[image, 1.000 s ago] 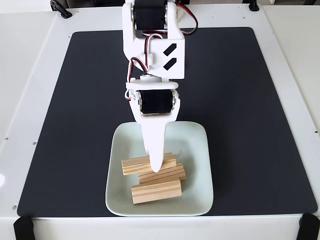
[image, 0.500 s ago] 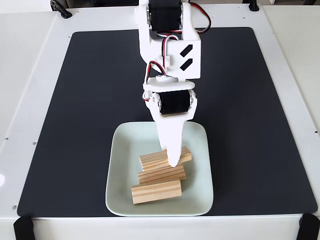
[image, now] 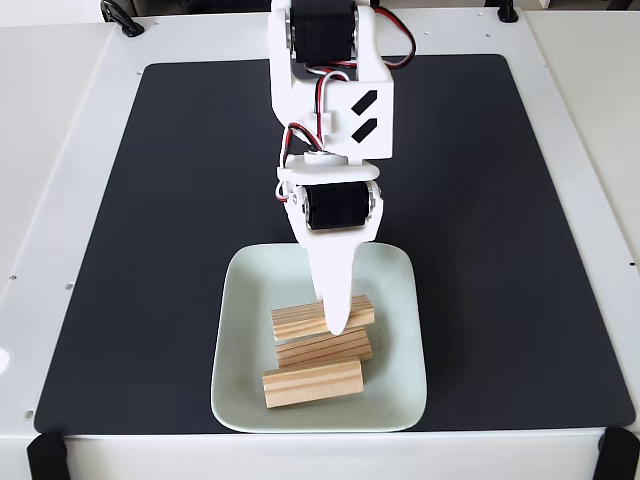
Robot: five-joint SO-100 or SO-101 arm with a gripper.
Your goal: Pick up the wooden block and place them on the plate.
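Pale wood fills the mint plate (image: pixel 235 300) on the black mat (image: pixel 150 200): from its front we see three grooved blocks, the nearest (image: pixel 312 383), the middle (image: pixel 325 349) and the farthest (image: pixel 300 320). The fingers (image: pixel 338 328) cover that farthest block's right half; whether they clamp it we cannot tell. If they lift unevenly, we judge it could slide onto its neighbour.

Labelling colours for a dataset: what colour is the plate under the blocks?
Pale mint-white, plain; the fixed view shows the plate clearly.
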